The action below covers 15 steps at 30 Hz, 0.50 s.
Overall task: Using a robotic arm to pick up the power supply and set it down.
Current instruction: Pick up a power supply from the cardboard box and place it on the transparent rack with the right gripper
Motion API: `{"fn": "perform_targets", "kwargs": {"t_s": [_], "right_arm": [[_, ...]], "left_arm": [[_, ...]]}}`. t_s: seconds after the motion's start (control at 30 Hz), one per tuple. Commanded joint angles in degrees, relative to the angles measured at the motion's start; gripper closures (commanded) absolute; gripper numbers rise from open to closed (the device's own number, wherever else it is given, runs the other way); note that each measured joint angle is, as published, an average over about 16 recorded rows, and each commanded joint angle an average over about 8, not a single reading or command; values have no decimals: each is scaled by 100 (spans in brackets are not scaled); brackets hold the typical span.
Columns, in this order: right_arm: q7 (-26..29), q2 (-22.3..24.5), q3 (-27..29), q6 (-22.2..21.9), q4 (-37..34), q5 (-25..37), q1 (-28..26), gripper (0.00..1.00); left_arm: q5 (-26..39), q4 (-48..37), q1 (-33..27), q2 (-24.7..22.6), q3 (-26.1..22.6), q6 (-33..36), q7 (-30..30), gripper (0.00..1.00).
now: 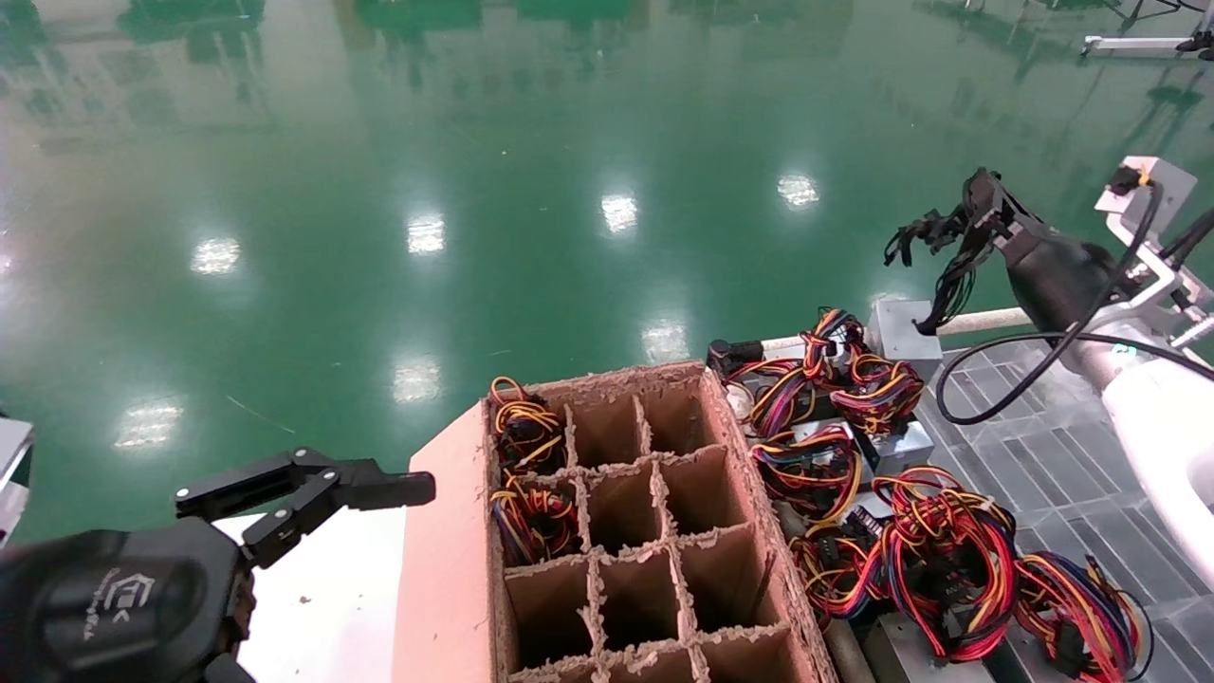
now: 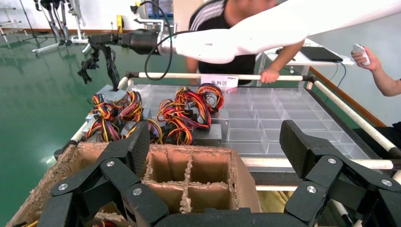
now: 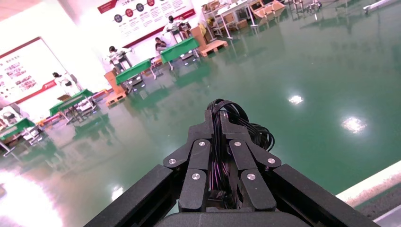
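Note:
The robotic arm (image 1: pixel 1152 408), white with a black wrist, reaches in from the right. Its right gripper (image 1: pixel 982 204) is shut on the power supply's all-black cables (image 1: pixel 948 275), held above the tray's far corner. The cables hang taut down to the power supply (image 1: pixel 906 330), a small grey box beside the white rail. I cannot tell if the box is clear of the tray. The left wrist view shows the same gripper (image 2: pixel 106 40) and box (image 2: pixel 112 93). In the right wrist view the cables (image 3: pixel 218 142) run between the shut fingers (image 3: pixel 201 156). My left gripper (image 1: pixel 313 479) is parked open at the lower left.
A cardboard box with dividers (image 1: pixel 446 569) stands in front of me, with coloured wire bundles (image 1: pixel 526 474) in two left cells. Right of it, several grey boxes with red-yellow wires (image 1: pixel 939 560) lie on a clear compartment tray (image 1: pixel 1062 455). People (image 2: pixel 236 28) stand behind the tray.

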<state>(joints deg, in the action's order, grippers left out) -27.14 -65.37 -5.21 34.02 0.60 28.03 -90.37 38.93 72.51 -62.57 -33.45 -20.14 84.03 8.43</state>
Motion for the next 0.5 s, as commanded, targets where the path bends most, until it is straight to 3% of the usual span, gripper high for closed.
{"fn": "perform_targets", "kwargs": {"t_s": [0.03, 0.5], "right_arm": [[-47, -8, 49, 13, -1, -70, 46, 100], [-262, 95, 298, 118, -49, -424, 329, 100]], "left_arm": [[0, 0, 0, 0, 0, 0, 0, 0], [-1, 0, 0, 0, -1, 0, -1, 0]]}}
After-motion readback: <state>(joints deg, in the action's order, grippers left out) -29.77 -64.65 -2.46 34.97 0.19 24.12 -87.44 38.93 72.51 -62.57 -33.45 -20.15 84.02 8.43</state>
